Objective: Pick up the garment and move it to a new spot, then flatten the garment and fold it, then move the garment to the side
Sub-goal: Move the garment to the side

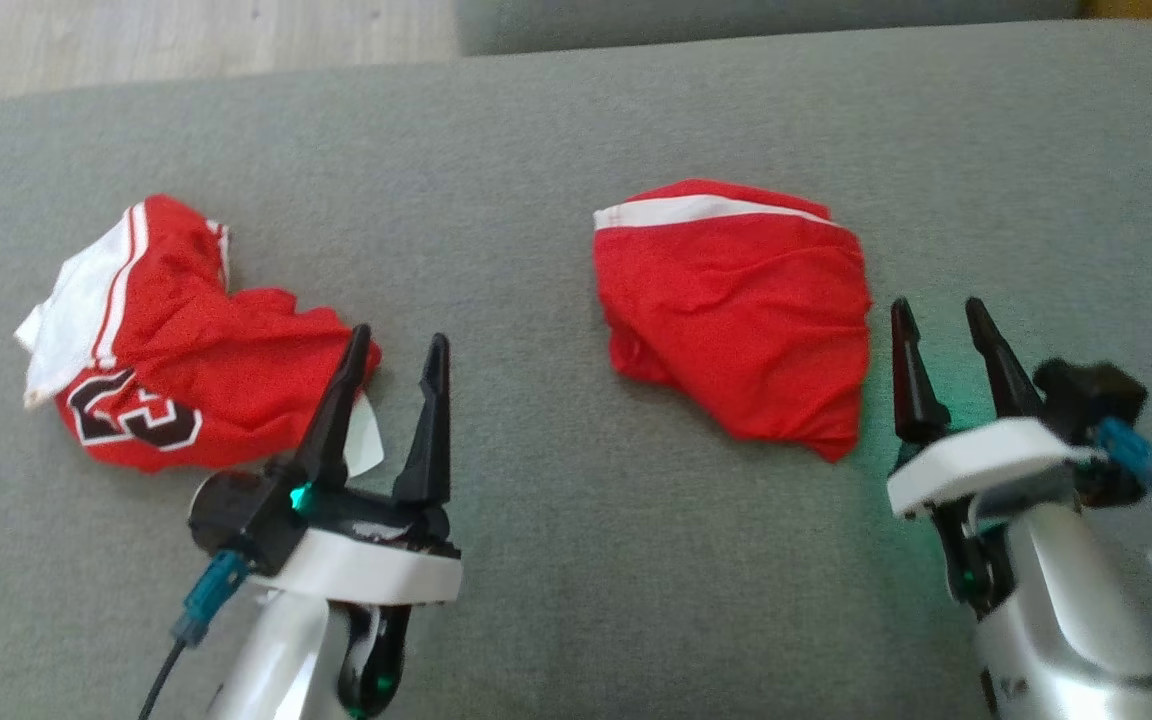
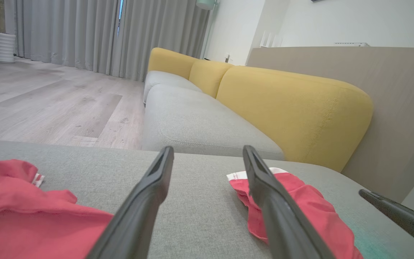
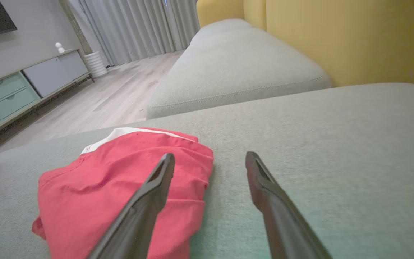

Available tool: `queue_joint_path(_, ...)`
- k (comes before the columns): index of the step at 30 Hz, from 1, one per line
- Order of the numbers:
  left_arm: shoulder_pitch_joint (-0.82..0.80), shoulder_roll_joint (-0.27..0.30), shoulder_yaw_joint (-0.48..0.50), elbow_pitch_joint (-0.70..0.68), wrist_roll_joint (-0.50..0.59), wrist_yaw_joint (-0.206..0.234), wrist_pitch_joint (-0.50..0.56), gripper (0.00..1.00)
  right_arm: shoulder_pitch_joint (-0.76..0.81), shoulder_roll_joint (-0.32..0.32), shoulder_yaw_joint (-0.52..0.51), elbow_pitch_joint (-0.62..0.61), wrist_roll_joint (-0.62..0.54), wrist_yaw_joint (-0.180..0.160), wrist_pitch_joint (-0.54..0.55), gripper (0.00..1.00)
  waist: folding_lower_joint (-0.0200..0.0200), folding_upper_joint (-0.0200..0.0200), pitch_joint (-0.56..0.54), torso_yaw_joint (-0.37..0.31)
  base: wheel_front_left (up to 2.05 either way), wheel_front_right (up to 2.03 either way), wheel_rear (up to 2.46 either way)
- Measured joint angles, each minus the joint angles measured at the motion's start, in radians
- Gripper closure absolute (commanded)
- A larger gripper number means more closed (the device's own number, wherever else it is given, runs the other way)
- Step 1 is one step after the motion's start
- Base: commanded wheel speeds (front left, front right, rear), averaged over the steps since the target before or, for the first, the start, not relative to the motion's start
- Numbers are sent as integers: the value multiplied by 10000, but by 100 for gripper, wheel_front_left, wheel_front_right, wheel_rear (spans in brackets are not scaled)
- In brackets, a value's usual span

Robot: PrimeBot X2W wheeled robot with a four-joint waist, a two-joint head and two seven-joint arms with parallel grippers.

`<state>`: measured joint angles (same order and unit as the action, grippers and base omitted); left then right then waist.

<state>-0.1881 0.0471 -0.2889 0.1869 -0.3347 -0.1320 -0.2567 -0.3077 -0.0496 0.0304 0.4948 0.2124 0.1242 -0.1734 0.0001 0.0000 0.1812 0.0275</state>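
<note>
on grey cushion (image 1: 556, 520) | jersey (image 1: 186, 360) number partly folded under | right claw (image 1: 938, 310) base blurred

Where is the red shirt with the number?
The numbered shirt lies crumpled on the grey cushion, left in the head view, just beyond the left gripper, apart from the folded garment.

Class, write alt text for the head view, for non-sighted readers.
Two red garments lie apart on a grey cushion: a crumpled numbered jersey at left, a folded garment with a white band at right. The left gripper and right gripper, open and empty, point toward them.
</note>
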Motion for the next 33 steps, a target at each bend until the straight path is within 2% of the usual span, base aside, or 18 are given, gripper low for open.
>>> queue_joint_path(9, -326, -2, -198, 25, -105, 0, 0, 0, -1174, -8, 173, 2188, 1233, 0, 1252, 0, 1, 0, 445, 662, 0, 0, 0)
queue_joint_path(15, -385, -4, -337, 25, -207, 0, 0, 0, -2189, -146, 759, 3193, 1636, 0, 1290, 0, 0, 0, 688, 1013, 0, 0, 0)
queue_joint_path(16, -395, -4, -337, 23, -207, 0, 0, 0, -2339, -163, 882, 3338, 1599, 0, 1277, 67, 0, 0, 717, 1041, 0, 0, 0)
queue_joint_path(17, -400, -4, -337, 23, -207, 0, 0, 0, -2451, -169, 982, 3469, 1521, 0, 1168, 100, 0, 0, 741, 1056, 0, 0, 0)
queue_joint_path(26, -567, -4, -368, 31, -203, 0, 0, 0, -2958, -153, 1517, 4399, -384, 0, -31, 100, 0, 0, 669, 748, 0, 0, 0)
queue_joint_path(33, -597, -4, -765, 29, -201, -2, 0, 0, -2981, -690, 1896, 4393, -1085, 0, -305, 100, -1, 0, 403, 211, 0, 0, 0)
